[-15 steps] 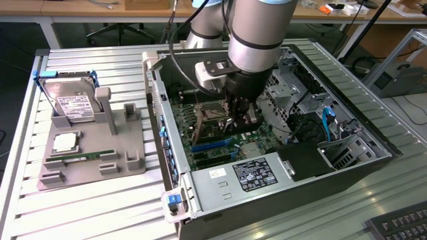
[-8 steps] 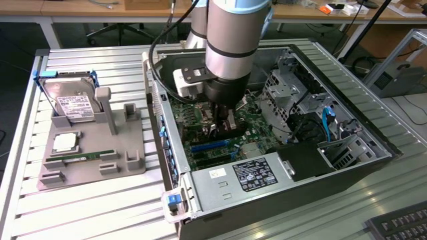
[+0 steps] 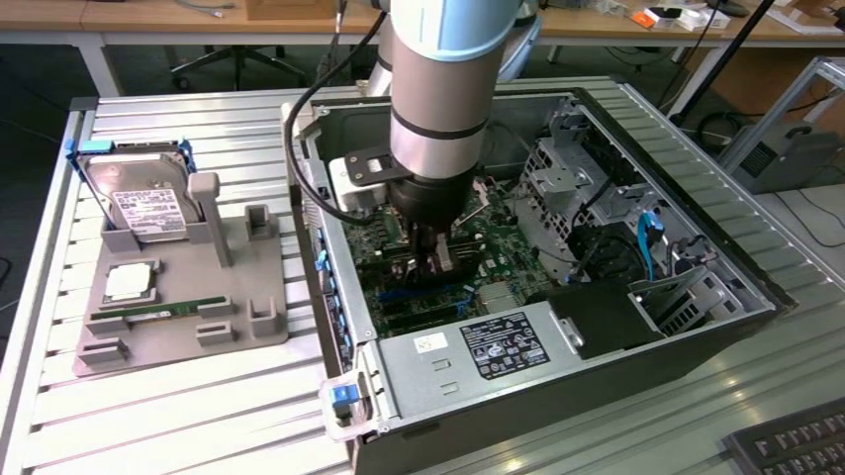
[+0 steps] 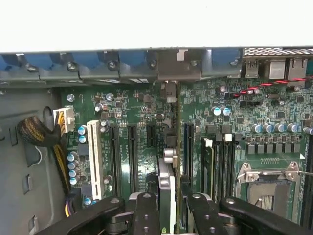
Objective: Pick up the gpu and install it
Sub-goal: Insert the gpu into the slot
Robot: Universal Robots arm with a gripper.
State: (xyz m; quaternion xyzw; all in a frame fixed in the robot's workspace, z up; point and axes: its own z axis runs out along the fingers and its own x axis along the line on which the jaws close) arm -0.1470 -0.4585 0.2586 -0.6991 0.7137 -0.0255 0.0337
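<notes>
The gpu (image 4: 167,188) appears edge-on in the wrist view as a thin dark card with a silvery part. It stands upright between my gripper's (image 4: 172,201) two black fingers (image 4: 146,213), which are shut on it. Its metal end bracket (image 4: 171,66) sits at the case's rear slot row, and the card's edge runs along a long motherboard slot (image 4: 186,147). In the exterior view my gripper (image 3: 442,265) reaches down inside the open computer case (image 3: 739,297) over the green motherboard (image 3: 509,233), with the gpu (image 3: 460,260) below the wrist.
A grey parts stand (image 3: 185,297) on the exterior view's left holds a hard drive (image 3: 145,203), a CPU (image 3: 129,282) and a green RAM stick (image 3: 158,310). The power supply (image 3: 496,351), drive cages (image 3: 568,178) and cables crowd the case. The CPU socket (image 4: 266,186) lies beside the RAM slots.
</notes>
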